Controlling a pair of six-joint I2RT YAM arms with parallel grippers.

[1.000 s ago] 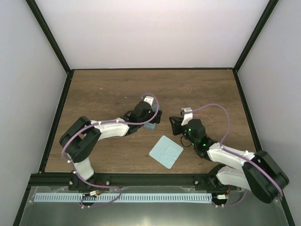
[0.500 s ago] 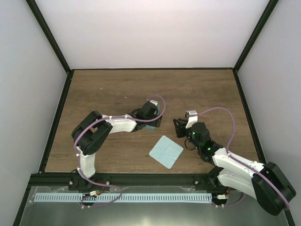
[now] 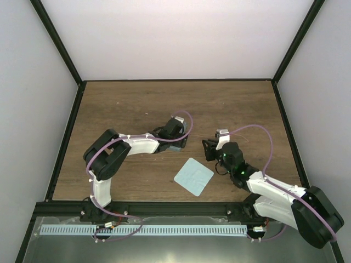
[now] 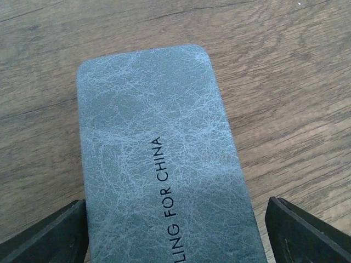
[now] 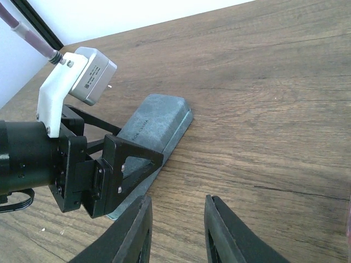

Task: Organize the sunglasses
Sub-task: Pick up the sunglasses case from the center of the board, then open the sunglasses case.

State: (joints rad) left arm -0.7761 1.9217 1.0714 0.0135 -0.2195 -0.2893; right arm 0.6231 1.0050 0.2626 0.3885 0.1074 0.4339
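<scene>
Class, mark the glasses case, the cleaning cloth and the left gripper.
glasses case (image 4: 153, 137), left wrist view, lid centre.
cleaning cloth (image 3: 193, 176), top view, centre.
left gripper (image 4: 176, 233), left wrist view, midway between fingertips.

Your overhead camera looked down from the near side, taking in the whole table (image 3: 219, 104). Your left wrist camera hung close over the grey case (image 4: 159, 164) — your right wrist camera caught that same case from higher, farther back.

Grey-blue glasses case (image 4: 159, 159), marbled leather look, black lettering along its lid, lies closed and flat mid-way across the table (image 3: 120, 104). Pale blue cleaning cloth (image 3: 193, 176) lies flat nearby, turned diamond-wise, toward the near edge.
</scene>
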